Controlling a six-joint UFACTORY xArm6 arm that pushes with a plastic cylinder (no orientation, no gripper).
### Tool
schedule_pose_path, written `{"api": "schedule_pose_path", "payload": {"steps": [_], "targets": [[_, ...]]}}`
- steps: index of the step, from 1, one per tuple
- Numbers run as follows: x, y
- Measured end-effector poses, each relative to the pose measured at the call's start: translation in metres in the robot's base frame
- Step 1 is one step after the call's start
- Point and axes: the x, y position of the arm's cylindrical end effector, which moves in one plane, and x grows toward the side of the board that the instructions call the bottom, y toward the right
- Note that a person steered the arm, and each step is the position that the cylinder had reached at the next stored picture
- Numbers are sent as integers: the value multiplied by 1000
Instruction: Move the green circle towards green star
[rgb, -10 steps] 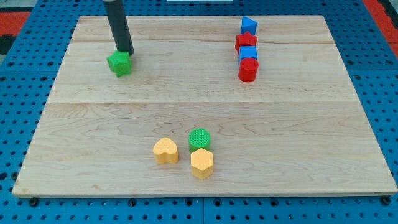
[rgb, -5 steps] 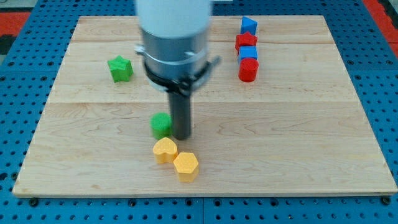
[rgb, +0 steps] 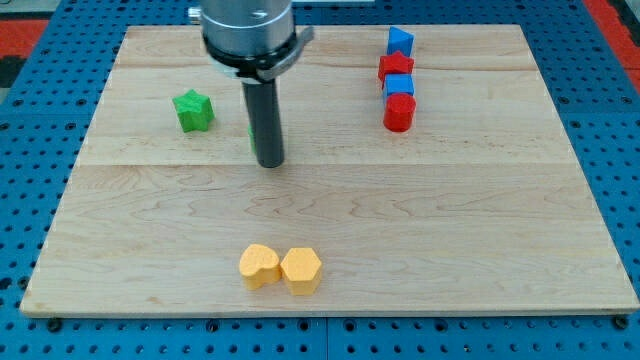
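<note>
- Green circle (rgb: 251, 135): mostly hidden behind my rod, a sliver showing just left of my tip (rgb: 269, 163).
- Green star (rgb: 193, 110): farther left, apart.
- No fingers here; nothing grasped.

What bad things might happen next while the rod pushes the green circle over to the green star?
My tip hides most of the green circle, only a sliver showing at its left, so the circle may slip sideways unseen and miss the green star.
Pushing too hard might knock the star, which sits near the board's left edge, farther away.
</note>
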Motion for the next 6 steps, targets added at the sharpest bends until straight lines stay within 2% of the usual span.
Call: {"api": "schedule_pose_path", "payload": {"steps": [1,2,3,4,5,6], "targets": [[-36,11],[-8,21],[-21,-25],[-63,-31],[-19,2],[-57,51]]}}
